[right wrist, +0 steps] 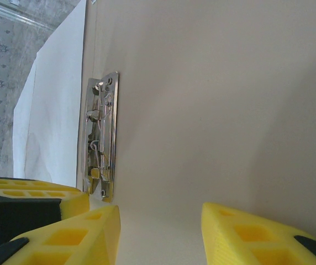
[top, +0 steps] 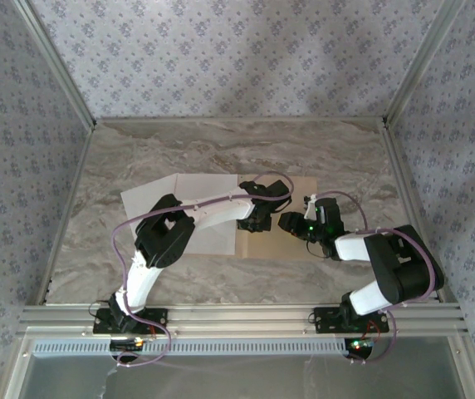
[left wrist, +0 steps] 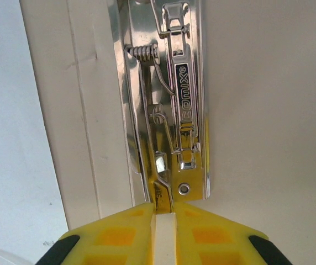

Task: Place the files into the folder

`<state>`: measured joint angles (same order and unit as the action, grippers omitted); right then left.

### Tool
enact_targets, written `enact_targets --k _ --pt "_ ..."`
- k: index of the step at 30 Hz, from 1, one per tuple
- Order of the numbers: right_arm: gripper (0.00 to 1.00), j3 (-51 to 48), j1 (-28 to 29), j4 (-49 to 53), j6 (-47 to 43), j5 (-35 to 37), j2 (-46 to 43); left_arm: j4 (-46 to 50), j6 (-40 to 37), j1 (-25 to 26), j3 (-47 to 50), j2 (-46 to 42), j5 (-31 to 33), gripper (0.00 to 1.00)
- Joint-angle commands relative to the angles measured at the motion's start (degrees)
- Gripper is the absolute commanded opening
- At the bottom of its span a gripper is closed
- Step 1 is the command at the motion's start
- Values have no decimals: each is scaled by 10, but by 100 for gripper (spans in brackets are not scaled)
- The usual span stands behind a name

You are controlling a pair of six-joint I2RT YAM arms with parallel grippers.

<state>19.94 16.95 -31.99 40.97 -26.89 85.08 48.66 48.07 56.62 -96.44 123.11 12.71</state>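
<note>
The folder (top: 300,189) lies open on the table, its right leaf bare tan. The files (top: 192,187), white sheets, cover its left leaf. In the left wrist view the metal clip (left wrist: 172,110) runs along the crease, with paper (left wrist: 3,138) to its left and the folder leaf (left wrist: 268,110) to its right. My left gripper (left wrist: 164,208) (top: 258,220) is shut on the near end of the clip's lever. My right gripper (right wrist: 159,212) (top: 291,223) hovers open just above the right leaf (right wrist: 213,99), beside the clip (right wrist: 101,132), with nothing between its fingers.
The marble-patterned table (top: 221,145) is walled in by patterned panels at the back and both sides. An aluminium rail (top: 237,316) runs along the near edge. The two grippers stand close together, the left by the folder's crease and the right over the middle of the right leaf.
</note>
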Motion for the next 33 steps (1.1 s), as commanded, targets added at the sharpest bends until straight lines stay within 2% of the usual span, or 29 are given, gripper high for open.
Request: enact_targets --k 1,5,9,21,26,33 --pt "45 -21 5 50 7 -2 15 19 5 -6 -9 9 8 16" --pt "45 -21 5 50 7 -3 15 20 6 -6 -9 15 4 16" --pt "45 -21 5 50 7 -2 16 27 7 -6 -10 15 11 23" --pt "46 -20 5 49 8 -4 19 32 6 -7 -16 13 16 20" --pt "45 -18 4 48 8 -5 22 36 1 -7 -26 12 14 26" --pt "46 -19 4 49 9 -5 22 36 4 -7 -24 14 14 21"
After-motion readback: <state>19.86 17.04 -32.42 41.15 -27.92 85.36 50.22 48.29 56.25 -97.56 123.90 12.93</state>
